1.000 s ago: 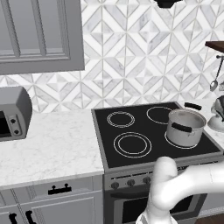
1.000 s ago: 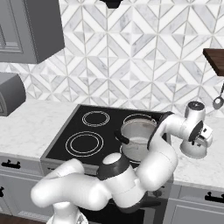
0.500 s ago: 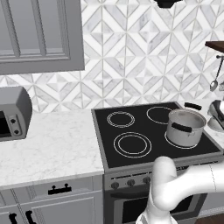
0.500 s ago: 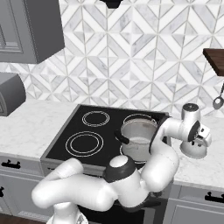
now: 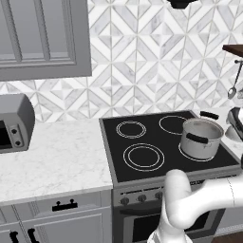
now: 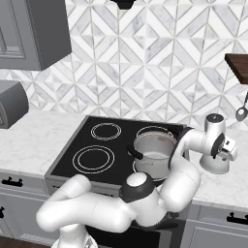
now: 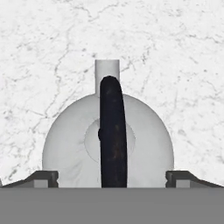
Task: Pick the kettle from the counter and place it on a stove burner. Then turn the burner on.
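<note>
hand view: gripper [image 7: 112, 178] spread wide over the kettle [image 7: 70, 144], handle between the fingertips — nothing grasped yet; stove burner [image 6: 93, 159] bare, lifting, placing and switching remain.

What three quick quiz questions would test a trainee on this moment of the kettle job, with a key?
1. True or false: the kettle is already on the stove.
2. Multiple choice. In the hand view, the gripper has its fingertips: A) shut on the handle; B) open, one on each side of the handle; C) pressed on the spout.
3. What stands on the stove's front right ring?

Key
1. False: it sits on the counter, right of the stove.
2. B: both fingertips stand wide apart, the black handle runs between them, untouched.
3. The steel pot with black side handles.
</note>
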Robot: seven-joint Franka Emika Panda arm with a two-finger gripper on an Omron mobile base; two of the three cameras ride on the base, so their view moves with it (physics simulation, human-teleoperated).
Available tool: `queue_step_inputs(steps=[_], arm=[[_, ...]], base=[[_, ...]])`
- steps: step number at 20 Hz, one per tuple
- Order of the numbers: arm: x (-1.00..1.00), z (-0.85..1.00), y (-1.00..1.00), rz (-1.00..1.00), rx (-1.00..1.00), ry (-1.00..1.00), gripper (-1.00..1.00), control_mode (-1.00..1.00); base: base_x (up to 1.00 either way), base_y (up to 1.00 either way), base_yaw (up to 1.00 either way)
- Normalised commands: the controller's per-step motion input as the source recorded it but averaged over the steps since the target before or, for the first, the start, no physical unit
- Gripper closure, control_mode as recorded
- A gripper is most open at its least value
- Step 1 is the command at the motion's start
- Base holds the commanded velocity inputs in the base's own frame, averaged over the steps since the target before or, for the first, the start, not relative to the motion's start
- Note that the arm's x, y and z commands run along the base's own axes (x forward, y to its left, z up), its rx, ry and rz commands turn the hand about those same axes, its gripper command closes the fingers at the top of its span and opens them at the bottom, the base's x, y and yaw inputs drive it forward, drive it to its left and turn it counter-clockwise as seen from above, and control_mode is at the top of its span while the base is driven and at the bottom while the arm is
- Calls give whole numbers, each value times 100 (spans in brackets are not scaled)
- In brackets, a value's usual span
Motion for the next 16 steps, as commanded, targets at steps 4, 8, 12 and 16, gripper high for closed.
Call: queue_step_inputs(steps=[4,8,12,16], arm=[[11,0,0,0,0,0,100,-100],[0,0,0,0,0,0,100,-100],[0,0,0,0,0,-2,100,-100],[-9,9,0,0,0,-6,100,-100]], base=[[0,0,0],[0,0,0],[0,0,0],[0,0,0]])
